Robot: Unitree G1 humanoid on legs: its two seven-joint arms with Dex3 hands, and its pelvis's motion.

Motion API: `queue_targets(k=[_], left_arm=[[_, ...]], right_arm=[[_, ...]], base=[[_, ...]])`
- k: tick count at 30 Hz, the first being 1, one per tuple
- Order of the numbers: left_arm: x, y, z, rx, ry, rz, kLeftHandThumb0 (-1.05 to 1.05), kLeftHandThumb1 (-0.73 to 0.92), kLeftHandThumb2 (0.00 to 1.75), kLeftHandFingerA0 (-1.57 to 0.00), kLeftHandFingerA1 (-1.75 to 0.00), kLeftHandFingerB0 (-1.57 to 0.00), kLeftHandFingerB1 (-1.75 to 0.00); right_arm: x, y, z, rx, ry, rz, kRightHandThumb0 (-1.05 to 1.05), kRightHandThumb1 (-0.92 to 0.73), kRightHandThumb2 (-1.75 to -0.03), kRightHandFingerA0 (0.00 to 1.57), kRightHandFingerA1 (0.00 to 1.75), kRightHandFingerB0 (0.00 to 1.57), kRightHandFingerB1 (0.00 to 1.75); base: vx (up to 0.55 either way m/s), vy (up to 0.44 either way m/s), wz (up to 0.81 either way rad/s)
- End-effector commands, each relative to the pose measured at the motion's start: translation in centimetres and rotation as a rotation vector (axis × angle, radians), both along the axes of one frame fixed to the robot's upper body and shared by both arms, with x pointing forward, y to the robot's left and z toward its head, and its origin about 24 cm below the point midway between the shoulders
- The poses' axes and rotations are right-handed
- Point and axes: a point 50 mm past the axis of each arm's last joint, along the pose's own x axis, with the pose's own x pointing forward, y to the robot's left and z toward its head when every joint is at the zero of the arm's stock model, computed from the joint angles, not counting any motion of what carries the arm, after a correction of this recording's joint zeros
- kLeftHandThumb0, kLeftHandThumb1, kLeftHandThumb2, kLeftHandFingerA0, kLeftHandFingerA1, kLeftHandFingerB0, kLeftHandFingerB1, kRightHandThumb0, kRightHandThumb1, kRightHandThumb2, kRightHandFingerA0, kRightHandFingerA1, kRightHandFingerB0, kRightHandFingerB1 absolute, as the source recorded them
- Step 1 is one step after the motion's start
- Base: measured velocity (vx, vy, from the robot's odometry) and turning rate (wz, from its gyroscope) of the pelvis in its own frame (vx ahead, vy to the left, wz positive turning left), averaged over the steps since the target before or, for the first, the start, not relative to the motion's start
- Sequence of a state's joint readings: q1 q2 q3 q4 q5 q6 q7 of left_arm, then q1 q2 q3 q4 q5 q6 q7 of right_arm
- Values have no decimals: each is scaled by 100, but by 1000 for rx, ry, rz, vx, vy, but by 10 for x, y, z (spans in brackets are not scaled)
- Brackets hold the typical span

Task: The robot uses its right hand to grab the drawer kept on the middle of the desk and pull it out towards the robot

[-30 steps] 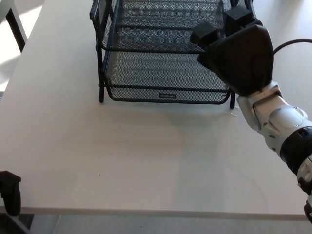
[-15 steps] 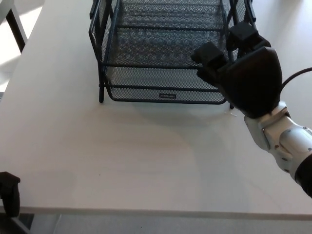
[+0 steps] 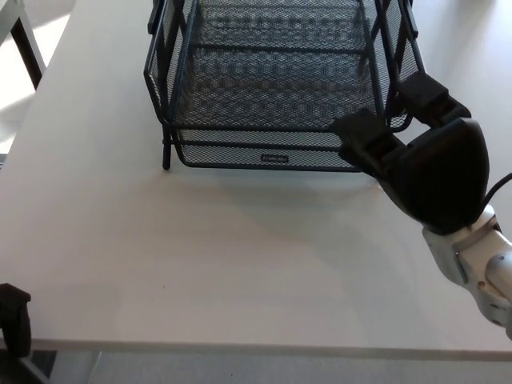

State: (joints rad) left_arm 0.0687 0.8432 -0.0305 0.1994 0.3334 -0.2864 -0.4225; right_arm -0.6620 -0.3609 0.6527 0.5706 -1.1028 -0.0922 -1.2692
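The white bench fills the view. At twelve o'clock on it stands the black mesh drawer, its front rim facing the robot. At three o'clock the right hand grips the drawer's front right corner. At eight o'clock, the black left hand shows at the bench edge.

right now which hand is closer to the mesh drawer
Right. The right hand is at the front right corner of the mesh drawer, its fingers reaching the front edge. The left hand is partly in view at the lower left.
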Motion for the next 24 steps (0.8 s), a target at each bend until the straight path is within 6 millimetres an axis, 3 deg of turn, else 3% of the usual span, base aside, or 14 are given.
queue_targets(k=[1, 4, 6, 11, 13, 15, 17, 19, 20, 21, 24], left_arm=[[-2, 3, 1, 22, 7, -7, -12, 51, 63, -76, -136, -71, -120], [-2, 4, 1, 19, 13, 3, -11, 52, 63, -75, -137, -70, -123], [-2, 4, 1, 22, 10, 1, -10, 51, 61, -75, -132, -71, -115], [-2, 3, 0, 24, 13, -6, -11, 51, 63, -76, -134, -70, -118], [-2, 3, 1, 19, 19, 3, -11, 53, 62, -75, -136, -71, -119], [-4, 3, -1, 14, 31, 3, -11, 54, 61, -74, -135, -71, -118], [-5, 3, -2, 17, 28, 3, -13, 54, 61, -74, -135, -71, -116], [-5, 3, -2, 19, 29, 4, -13, 54, 61, -74, -135, -71, -116], [-5, 3, -2, 8, 24, -11, -10, 52, 63, -77, -131, -71, -115], [-6, 3, -3, 8, 26, -7, -10, 52, 63, -77, -131, -71, -115], [-7, 4, -5, 19, 31, -13, -13, 53, 62, -74, -130, -69, -113]], right_arm=[[-4, -5, -2, -13, 0, -22, -48, -53, -57, 96, 118, 98, 75], [-4, -2, -3, -11, 4, -16, -48, -54, -57, 96, 122, 96, 78], [-5, 0, -4, 2, 11, -11, -48, -54, -56, 96, 123, 95, 82], [-6, 1, -6, 13, 0, -8, -48, -53, -56, 96, 123, 97, 72], [-6, 2, -4, 23, 3, 2, -48, -52, -57, 96, 116, 95, 69], [-7, 2, -4, 32, 12, 11, -48, -54, -57, 87, 105, 79, 64], [-7, 2, -3, 25, 33, 14, -52, -55, -57, 64, 87, 58, 54], [-7, 2, -2, 23, 35, 16, -52, -55, -57, 64, 87, 58, 54], [-10, -4, 3, 1, 75, -30, -64, -59, -59, 33, 65, 35, 41], [-10, -3, 2, 0, 80, -29, -64, -59, -59, 33, 65, 35, 41], [-18, -13, 11, -4, 74, -64, -78, -60, -59, 10, 56, 13, 36]], base=[[0, 0, 0], [0, 0, 0], [0, 0, 0], [0, 0, 0], [0, 0, 0], [0, 0, 0], [0, 0, 0], [0, 0, 0], [0, 0, 0], [0, 0, 0], [0, 0, 0]])
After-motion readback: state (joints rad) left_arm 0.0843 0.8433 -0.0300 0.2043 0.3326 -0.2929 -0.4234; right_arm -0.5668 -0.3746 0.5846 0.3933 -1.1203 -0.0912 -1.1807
